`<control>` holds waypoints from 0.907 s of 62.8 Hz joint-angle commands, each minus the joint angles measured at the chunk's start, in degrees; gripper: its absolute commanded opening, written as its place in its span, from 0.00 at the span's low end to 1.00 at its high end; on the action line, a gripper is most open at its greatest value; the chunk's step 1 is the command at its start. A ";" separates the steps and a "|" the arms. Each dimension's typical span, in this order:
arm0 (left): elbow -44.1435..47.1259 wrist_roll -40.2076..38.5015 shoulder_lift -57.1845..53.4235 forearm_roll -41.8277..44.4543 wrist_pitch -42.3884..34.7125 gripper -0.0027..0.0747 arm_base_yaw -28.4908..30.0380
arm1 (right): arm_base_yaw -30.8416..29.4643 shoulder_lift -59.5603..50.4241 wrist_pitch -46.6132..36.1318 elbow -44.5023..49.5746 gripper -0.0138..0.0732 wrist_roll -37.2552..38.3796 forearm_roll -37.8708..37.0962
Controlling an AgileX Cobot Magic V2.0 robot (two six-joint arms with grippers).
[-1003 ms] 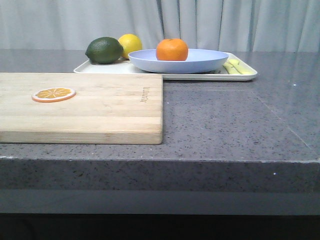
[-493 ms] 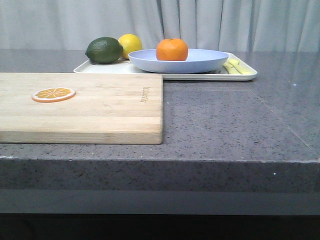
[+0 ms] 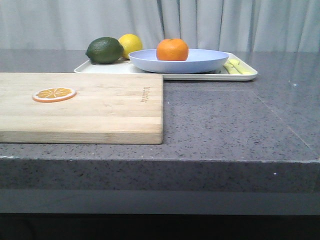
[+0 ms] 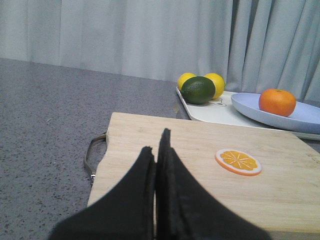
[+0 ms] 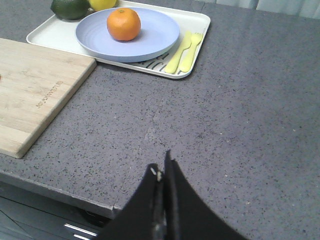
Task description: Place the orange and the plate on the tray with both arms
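Note:
The orange (image 3: 172, 49) sits in the lavender-blue plate (image 3: 205, 62), which rests on the cream tray (image 3: 245, 76) at the back of the counter. All three also show in the right wrist view: orange (image 5: 123, 24), plate (image 5: 155, 37), tray (image 5: 200, 22); and in the left wrist view: orange (image 4: 277, 102), plate (image 4: 300, 116), tray (image 4: 210, 112). My left gripper (image 4: 156, 150) is shut and empty over the near end of the cutting board. My right gripper (image 5: 162, 167) is shut and empty near the counter's front edge. Neither arm shows in the front view.
A wooden cutting board (image 3: 100, 107) lies front left with an orange slice (image 3: 54, 94) on it. A green avocado (image 3: 104, 50) and a yellow lemon (image 3: 131, 44) sit on the tray's left end. A yellow fork and knife (image 5: 182, 50) lie on its right end.

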 commanded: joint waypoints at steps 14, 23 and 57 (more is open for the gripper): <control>1.58 -0.16 -1.11 -0.53 -5.17 0.01 0.04 | -0.06 0.52 -4.56 -1.18 0.02 -0.20 -0.66; 1.58 -0.16 -1.11 -0.53 -5.17 0.01 0.04 | -0.06 0.37 -4.78 -0.95 0.02 -0.20 -0.66; 1.58 -0.16 -0.98 -0.53 -5.17 0.01 0.04 | -11.09 -17.79 -42.65 33.21 0.02 -6.61 -0.66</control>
